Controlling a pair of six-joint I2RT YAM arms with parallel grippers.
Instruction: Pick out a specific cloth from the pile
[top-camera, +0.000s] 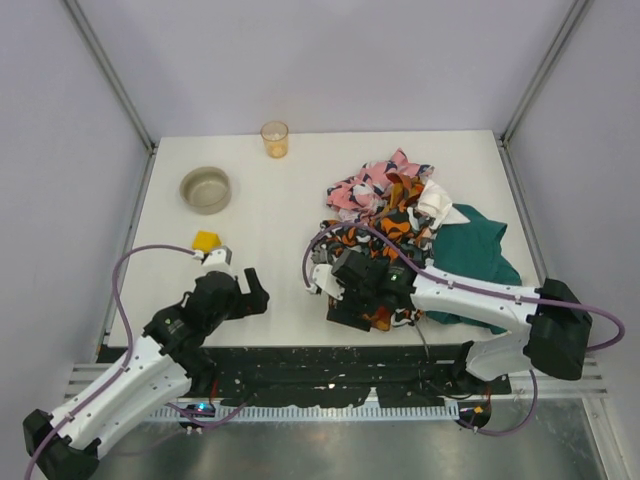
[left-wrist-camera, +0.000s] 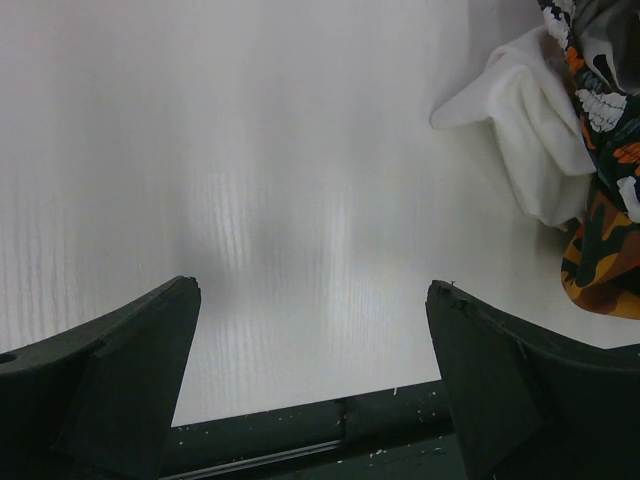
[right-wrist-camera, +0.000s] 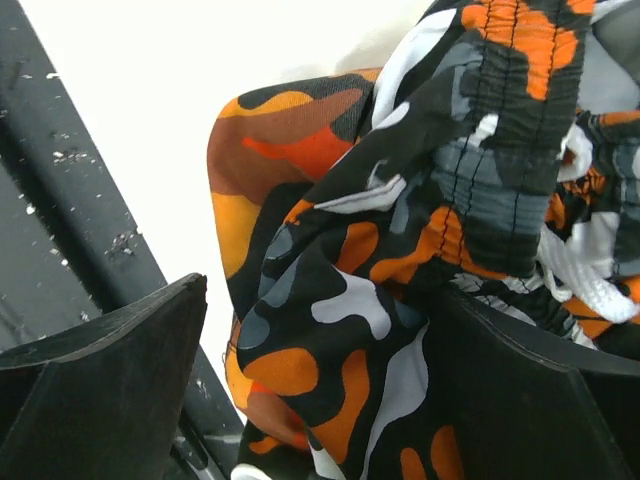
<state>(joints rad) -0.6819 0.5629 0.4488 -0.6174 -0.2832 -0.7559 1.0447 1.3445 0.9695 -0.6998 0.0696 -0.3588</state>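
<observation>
Starting with the table (top-camera: 270, 290), you have the pile (top-camera: 390, 215) heaped on its right half, with the teal garment (top-camera: 475, 255) spilling out on the right side. Your grey cloth shows plainly in no view. I judge it buried under the prints. A dull grey scrap in the top corner of the left wrist view might be it, but that cannot be told.

Your right gripper (right-wrist-camera: 320, 400) sits at the pile's near-left edge, jaws spread wide, and what lies between them is the orange-and-black camouflage garment (right-wrist-camera: 400, 250), not plain grey. Close now and you would likely lift the wrong piece. The garments look tangled, so a pull could drag the heap over the table's near edge, just beside that gripper.

Your left gripper (left-wrist-camera: 310, 370) hangs spread too, over bare table with nothing between its jaws. The white cloth (left-wrist-camera: 535, 130) lies off to its right, touching the camouflage print — a careless reach could snag it instead.

The bowl (top-camera: 205, 188), the cup (top-camera: 274, 138) and the small yellow block (top-camera: 206, 240) stand well apart from the pile, so they are at little risk.
</observation>
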